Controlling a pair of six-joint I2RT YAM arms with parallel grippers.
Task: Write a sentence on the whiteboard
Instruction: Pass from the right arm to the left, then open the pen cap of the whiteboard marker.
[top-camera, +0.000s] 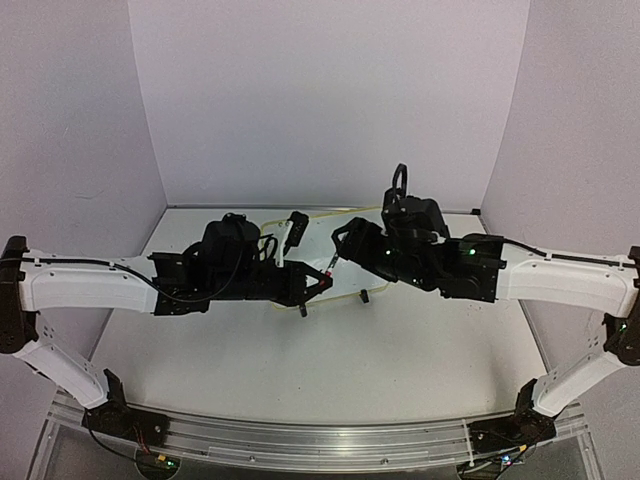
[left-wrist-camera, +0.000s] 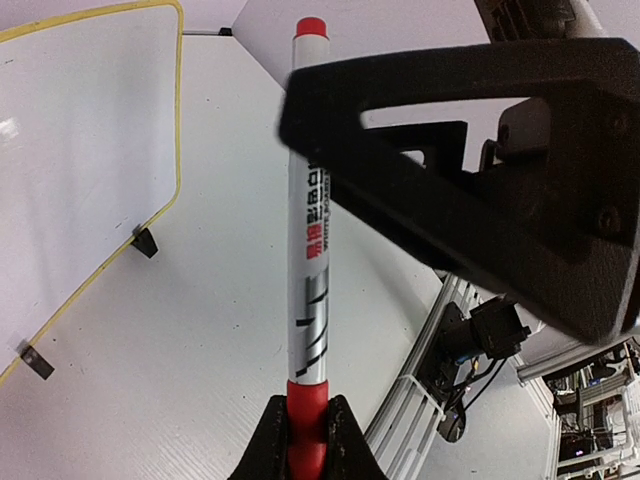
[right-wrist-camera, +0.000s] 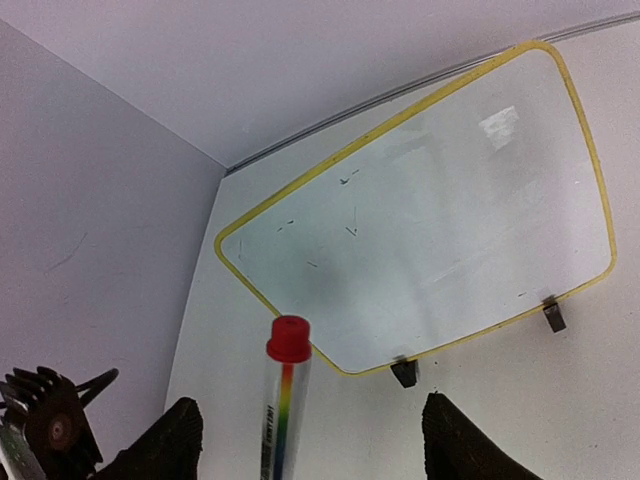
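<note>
- Two grips differed: left gripper (left-wrist-camera: 305, 445) clenched the marker (left-wrist-camera: 308, 250) by its cap, while right gripper (right-wrist-camera: 308, 420) was spread clear.
- Whiteboard (right-wrist-camera: 430, 220) stood just beyond, nearly blank.
- Gripped at one end only, the marker could tilt or slip.

Table (top-camera: 400, 360): a white, flat surface that is carrying everything listed below.
Whiteboard (right-wrist-camera: 420, 230): a white panel with a yellow rim and rounded corners, standing toward the far side of the table and near its middle. How far it is tilting cannot be told.
Clip feet (right-wrist-camera: 404, 373): two dark clips gripping the board's lower rim, well apart, and resting on the table surface.
Rail (top-camera: 320, 440): a metal strip running along the table's near edge.
Arm bases (top-camera: 115, 415): two mounts sitting on the rail, one toward each end.
</note>
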